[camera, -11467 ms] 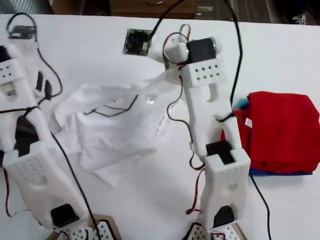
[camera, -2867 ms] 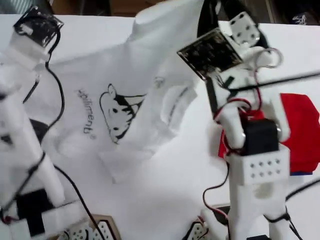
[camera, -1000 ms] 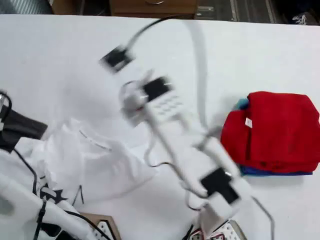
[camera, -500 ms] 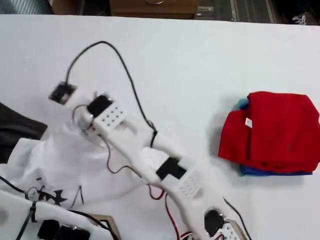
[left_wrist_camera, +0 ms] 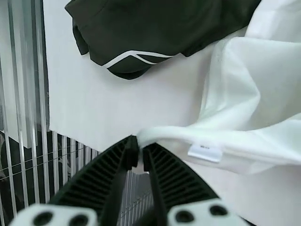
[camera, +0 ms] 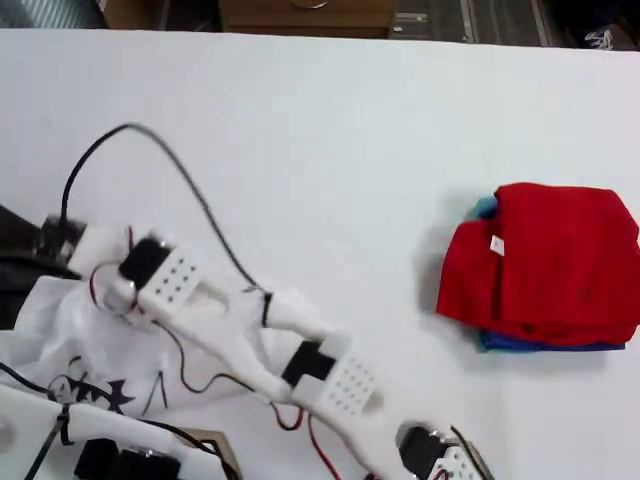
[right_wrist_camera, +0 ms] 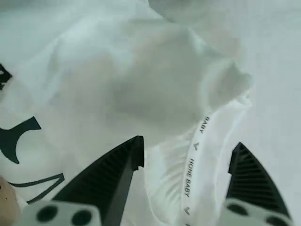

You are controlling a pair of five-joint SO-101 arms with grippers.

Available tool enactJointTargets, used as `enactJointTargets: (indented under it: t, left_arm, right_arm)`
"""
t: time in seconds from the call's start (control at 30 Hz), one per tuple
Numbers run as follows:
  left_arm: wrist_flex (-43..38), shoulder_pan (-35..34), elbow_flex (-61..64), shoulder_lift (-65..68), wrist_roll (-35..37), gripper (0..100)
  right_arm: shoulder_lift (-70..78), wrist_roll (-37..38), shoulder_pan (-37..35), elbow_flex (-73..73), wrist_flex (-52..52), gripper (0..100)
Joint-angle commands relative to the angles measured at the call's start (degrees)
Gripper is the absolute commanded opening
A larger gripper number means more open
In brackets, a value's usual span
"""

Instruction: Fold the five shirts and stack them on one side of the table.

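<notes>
Arms sit low at the near side of the table (camera: 330,120). The right arm (camera: 235,335) lies stretched out long, from its base at the near edge across to the near left corner. Its far end is over the white shirt (camera: 55,325), which lies there in a crumpled heap. The left arm (camera: 100,432) is tucked in at the near left edge, right by the same heap.

From the right wrist you can see the claw up close. The right claw (right_wrist_camera: 188,148) is wide open and has nothing in it. It hangs just above the neck of the white shirt, where a strip with tiny letters (right_wrist_camera: 190,165) runs round the collar. A bit of the shirt's black drawing (right_wrist_camera: 14,136) peeks in at the side.

From the left wrist, the left claw (left_wrist_camera: 140,150) is almost closed. Its two tips pinch a folded edge of the white shirt, close to a small white tag (left_wrist_camera: 204,153). Just past it lies a black shirt (left_wrist_camera: 155,33) with a thin white line, touching the white one. It is near the table's edge, and metal bars (left_wrist_camera: 23,70) stand beyond that.

From up high you can see the pile. A folded red shirt (camera: 560,260) lies on top of a blue shirt (camera: 540,344) on the right side, well apart from both arms.
</notes>
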Motion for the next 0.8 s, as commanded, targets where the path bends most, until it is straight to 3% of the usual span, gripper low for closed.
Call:
enactJointTargets:
  t: [0.0,0.13,0.33,0.6,0.77]
  left_arm:
    - [-1.0,-0.8,-0.6,-0.8,-0.5,2]
    - [-1.0,-0.9,-0.6,-0.8,-0.5,2]
    - [-1.0,-0.8,-0.6,-0.8,-0.5,2]
    - [-0.6,3.6,0.1,-0.8,0.0,2]
    - [-0.6,14.9,0.8,-0.8,6.5,2]
  right_arm:
    - [2.3,-0.4,-1.3,-2.8,-2.9,29.7]
    - [6.0,-0.1,-0.8,-2.8,-6.5,28.3]
    - [7.8,-0.3,2.7,-2.8,-9.5,0.8]
    - [6.8,-0.2,15.3,-10.1,-6.7,1.9]
    - [6.8,0.2,24.2,-18.7,-1.5,1.9]
